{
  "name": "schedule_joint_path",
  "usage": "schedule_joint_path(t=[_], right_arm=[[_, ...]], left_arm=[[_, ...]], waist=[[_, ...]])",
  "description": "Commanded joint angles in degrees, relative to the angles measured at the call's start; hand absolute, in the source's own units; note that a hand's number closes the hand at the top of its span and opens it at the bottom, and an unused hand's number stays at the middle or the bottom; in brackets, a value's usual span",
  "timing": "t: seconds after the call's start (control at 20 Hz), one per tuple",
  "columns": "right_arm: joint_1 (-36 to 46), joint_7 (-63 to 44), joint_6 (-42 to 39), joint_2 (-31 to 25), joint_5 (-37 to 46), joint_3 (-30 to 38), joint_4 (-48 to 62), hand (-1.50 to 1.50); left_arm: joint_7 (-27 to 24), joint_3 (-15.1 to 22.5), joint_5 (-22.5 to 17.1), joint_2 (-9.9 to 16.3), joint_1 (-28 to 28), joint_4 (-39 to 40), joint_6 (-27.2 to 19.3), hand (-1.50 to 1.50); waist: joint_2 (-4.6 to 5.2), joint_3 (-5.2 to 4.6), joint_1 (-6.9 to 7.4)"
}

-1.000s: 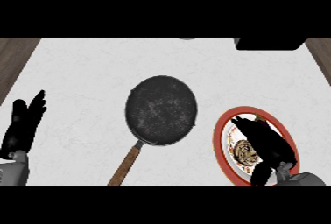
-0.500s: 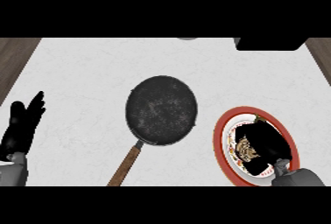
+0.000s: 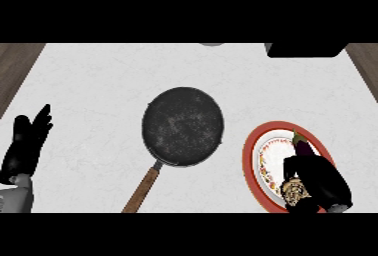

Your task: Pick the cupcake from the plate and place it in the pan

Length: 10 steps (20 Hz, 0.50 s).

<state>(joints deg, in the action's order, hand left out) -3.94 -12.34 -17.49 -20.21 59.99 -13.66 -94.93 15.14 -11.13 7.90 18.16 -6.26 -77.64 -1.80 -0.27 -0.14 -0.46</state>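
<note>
A black frying pan [image 3: 182, 125] is laid near the middle of the white table [image 3: 96, 85], its wooden handle [image 3: 142, 189] pointing toward the lower left, so that the long axis runs from the upper right down to the near edge. The pan's inside is bare. Just to its right, apart from it, a red-rimmed plate [image 3: 251, 150] is set close to the near right part of the table. The cupcake [image 3: 294, 190] is seen on the lower half of that plate, patterned top showing, with the right hand [image 3: 319, 177] curled over and round it; much of the cupcake is hidden by the fingers. The dark item at the plate's upper rim is an eggplant. The left hand [image 3: 26, 145] is held open at the left edge, fingers straight and upward, well apart from the pan. Open white surface is left between the left hand and the pan, and above the pan up to a black object [image 3: 306, 49] at the far edge.
</note>
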Motion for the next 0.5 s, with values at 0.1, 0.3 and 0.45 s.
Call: schedule_joint_path(t=[0.1,0.3,0.45], right_arm=[[-11.4,-4.1,3.5,0.9,0.0,3.0,-10.5,1.50],[-13.5,2.3,14.7,0.9,0.6,3.9,-19.4,1.50],[-8.6,3.1,17.1,4.0,-1.0,3.5,-23.9,1.50]], left_arm=[[-3.9,-1.4,-0.6,0.2,1.6,2.0,1.0,0.00],[-0.8,-1.5,-0.2,0.9,0.4,0.6,0.4,0.00],[-1.9,-0.4,0.2,-0.4,1.5,0.8,0.4,0.00]], waist=[[0.17,0.11,-0.18],[-0.14,0.15,-0.98],[-0.07,0.14,-0.20]])
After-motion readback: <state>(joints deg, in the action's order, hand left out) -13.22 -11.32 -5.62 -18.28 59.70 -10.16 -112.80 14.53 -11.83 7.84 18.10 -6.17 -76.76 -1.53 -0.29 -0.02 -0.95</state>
